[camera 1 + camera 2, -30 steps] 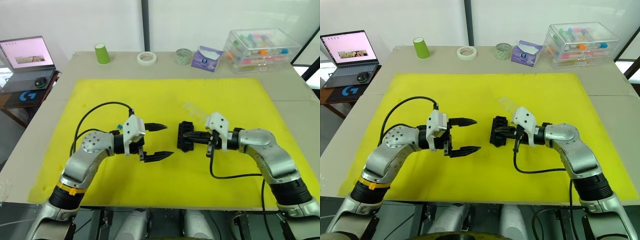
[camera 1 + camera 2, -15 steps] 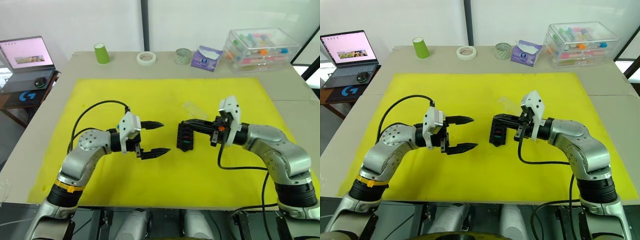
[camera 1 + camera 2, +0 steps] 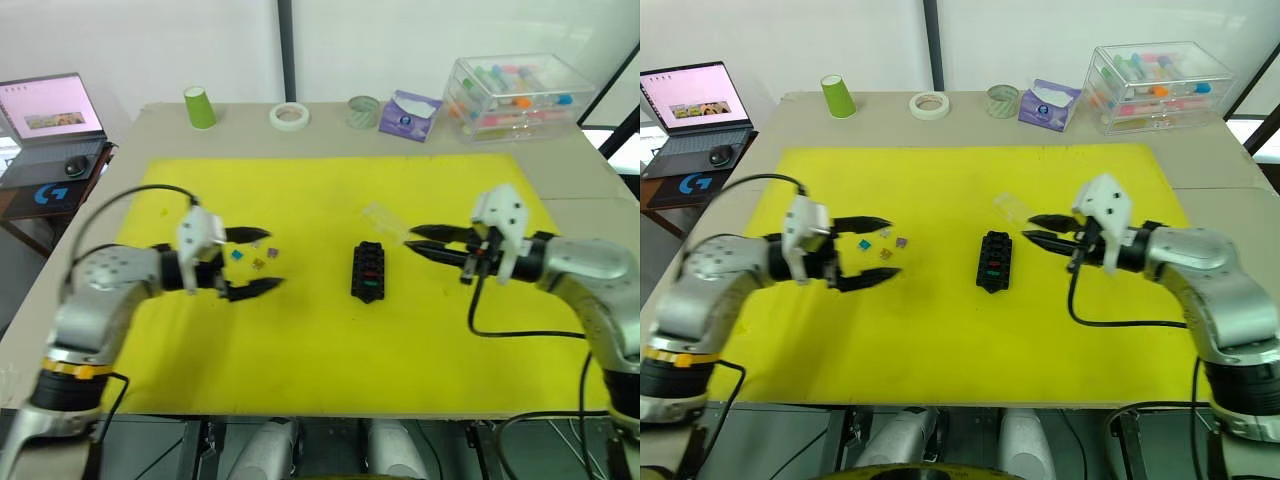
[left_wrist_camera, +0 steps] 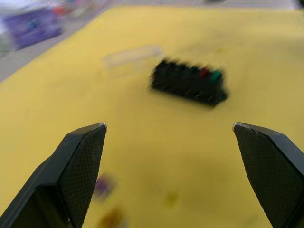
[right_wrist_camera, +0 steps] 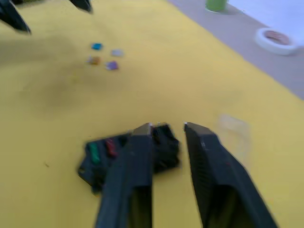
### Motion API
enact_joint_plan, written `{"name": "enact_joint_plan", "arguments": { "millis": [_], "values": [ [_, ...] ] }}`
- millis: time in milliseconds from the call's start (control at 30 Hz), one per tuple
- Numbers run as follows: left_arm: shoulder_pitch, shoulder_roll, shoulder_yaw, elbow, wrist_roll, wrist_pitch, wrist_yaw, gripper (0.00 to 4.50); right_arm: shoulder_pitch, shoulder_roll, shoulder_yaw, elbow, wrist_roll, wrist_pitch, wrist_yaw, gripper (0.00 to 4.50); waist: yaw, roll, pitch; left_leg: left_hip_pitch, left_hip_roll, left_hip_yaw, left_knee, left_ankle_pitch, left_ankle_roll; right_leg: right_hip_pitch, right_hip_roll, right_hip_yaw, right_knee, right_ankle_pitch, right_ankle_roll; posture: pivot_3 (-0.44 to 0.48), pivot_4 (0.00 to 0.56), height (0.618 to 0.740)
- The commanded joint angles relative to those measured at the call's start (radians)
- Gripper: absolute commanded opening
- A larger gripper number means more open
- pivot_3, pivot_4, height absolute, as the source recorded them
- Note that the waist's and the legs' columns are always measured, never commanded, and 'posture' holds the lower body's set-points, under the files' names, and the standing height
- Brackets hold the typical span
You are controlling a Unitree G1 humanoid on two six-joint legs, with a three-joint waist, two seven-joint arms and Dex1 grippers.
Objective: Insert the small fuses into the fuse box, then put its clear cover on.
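Fuse-loading looks part done: on the yellow mat, the left end effector (image 3: 862,250) hangs released, its fingers wide apart and empty, just beside the loose small fuses (image 3: 887,243), while the fuse box (image 3: 993,261) mid-desk already shows a red and a green fuse seated. The clear cover (image 3: 1008,206) lies just beyond the box, and the right end effector (image 3: 1036,229), fingers slightly apart and holding nothing, hovers beside it. Next, I judge, the left must pinch one loose fuse; no writing is legible.

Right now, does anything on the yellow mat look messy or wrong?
Nothing looks broken or spilled. The fuse box lies flat holding a red and a green fuse; four loose fuses wait nearby, and the clear cover is still off.
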State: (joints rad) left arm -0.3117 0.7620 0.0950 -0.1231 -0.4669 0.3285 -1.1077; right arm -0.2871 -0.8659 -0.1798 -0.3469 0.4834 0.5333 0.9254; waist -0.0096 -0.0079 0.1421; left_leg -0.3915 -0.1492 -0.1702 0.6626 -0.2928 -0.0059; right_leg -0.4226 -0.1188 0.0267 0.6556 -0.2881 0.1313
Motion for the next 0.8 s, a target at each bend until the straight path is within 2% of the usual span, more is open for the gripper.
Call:
{"name": "enact_joint_plan", "arguments": {
  "millis": [33, 233, 467, 800],
  "values": [
    [0.016, 0.064, 0.095, 0.090, 0.019, -0.065, -0.019, 4.50, 0.049, -0.022, -0.091, 0.020, -0.037, -0.071, -0.013, 2.29, 0.002, 0.000, 0.000, 0.000, 0.000, 0.000, 0.000, 0.000, 0.000, 0.000, 0.000, 0.000, 0.000, 0.000, 0.000, 0.000, 0.150, 0.740],
    [0.015, 0.125, 0.191, 0.302, 0.059, -0.154, 0.009, 4.50, 0.170, -0.003, -0.216, 0.112, -0.136, -0.181, -0.116, 4.41, 0.018, 0.000, 0.000, 0.000, 0.000, 0.000, 0.001, 0.000, 0.000, 0.001, 0.000, 0.000, 0.000, 0.000, 0.000, 0.000, 0.150, 0.740],
    [-0.031, 0.102, 0.185, 0.422, 0.109, -0.231, 0.071, 4.50, 0.242, 0.065, -0.247, 0.169, -0.182, -0.268, -0.201, 4.46, 0.021, 0.000, 0.000, 0.000, 0.000, 0.000, 0.001, 0.000, 0.000, 0.001, 0.000, 0.000, 0.001, 0.000, 0.000, 0.000, 0.150, 0.740],
    [-0.090, 0.087, 0.165, 0.455, 0.101, -0.153, 0.085, 4.50, 0.237, 0.057, -0.252, 0.179, -0.177, -0.266, -0.227, 4.46, 0.013, 0.000, 0.000, 0.000, 0.000, 0.000, 0.001, 0.000, 0.000, 0.000, 0.000, 0.000, 0.002, 0.000, 0.000, 0.000, 0.150, 0.740]
  ]
}}
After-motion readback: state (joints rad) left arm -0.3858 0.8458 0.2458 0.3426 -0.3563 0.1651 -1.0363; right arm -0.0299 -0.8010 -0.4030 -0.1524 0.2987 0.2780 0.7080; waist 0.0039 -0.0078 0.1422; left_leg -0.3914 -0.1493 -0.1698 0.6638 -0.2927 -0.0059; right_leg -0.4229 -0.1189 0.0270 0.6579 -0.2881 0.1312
